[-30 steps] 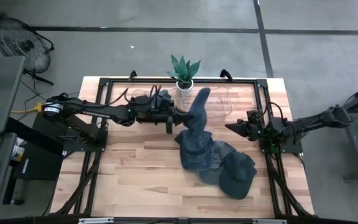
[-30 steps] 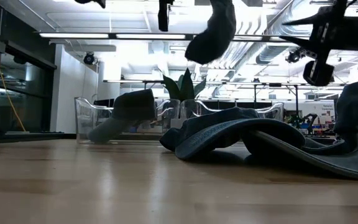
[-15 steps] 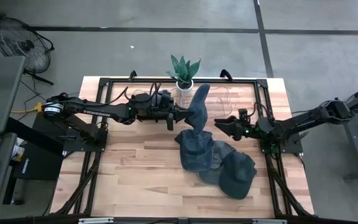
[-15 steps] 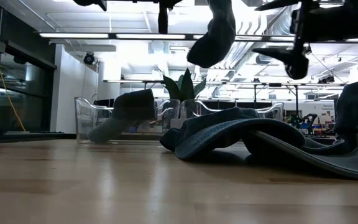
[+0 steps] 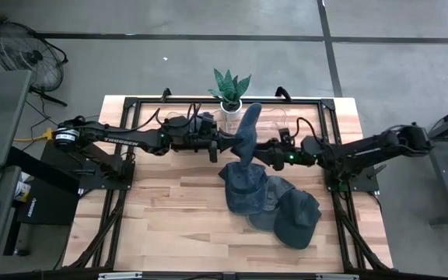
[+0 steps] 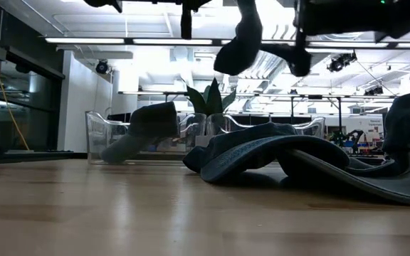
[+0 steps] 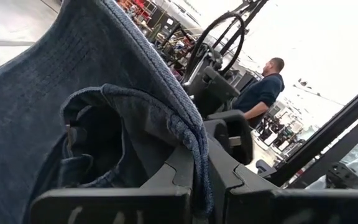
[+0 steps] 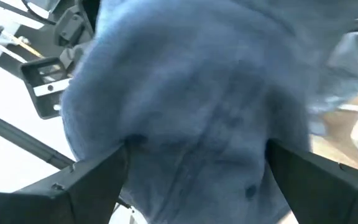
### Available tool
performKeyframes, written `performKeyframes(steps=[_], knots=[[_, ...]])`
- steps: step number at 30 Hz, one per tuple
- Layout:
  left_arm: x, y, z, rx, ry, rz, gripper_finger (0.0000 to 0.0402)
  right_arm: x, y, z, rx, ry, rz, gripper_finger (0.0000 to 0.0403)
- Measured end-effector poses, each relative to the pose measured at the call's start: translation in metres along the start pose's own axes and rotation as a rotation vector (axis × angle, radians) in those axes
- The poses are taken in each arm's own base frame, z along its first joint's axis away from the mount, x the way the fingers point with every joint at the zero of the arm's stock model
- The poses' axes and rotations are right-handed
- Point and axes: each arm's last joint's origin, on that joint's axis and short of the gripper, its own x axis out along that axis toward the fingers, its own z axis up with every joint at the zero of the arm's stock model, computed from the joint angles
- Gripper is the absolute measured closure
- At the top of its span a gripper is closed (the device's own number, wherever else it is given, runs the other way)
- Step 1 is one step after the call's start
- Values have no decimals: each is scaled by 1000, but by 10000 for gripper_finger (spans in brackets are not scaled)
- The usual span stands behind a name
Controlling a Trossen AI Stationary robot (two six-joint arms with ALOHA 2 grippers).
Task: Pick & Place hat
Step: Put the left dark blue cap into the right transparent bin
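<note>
text: "TROSSEN" on the left arm | labels: none | brands: Trossen | numbers: none | signs: none

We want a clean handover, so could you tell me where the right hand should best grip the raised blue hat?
Probably the free side of the raised hat, approached from the right, level with the table. The left hand pinches its left edge, and the right hand is open beside it with that cloth between its fingers.

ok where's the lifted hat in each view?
High: lifted hat at table centre-back, between both arms.
Low: hanging at top centre.
Left wrist: fills the near left, pinched in the left end effector.
Right wrist: fills the frame.
Shared landmark: potted plant behind it.
</note>
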Motion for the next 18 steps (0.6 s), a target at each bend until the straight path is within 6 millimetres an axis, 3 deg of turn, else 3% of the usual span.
performKeyframes(steps=[5,13,18], knots=[[0,0,0,0,-1,-1,398,14,7,10,-27,2,32,29],[0,0,0,0,0,1,398,22,1,13,23,4,-11,32],[0,0,0,0,1,1,398,22,-1,13,28,12,-33,77]])
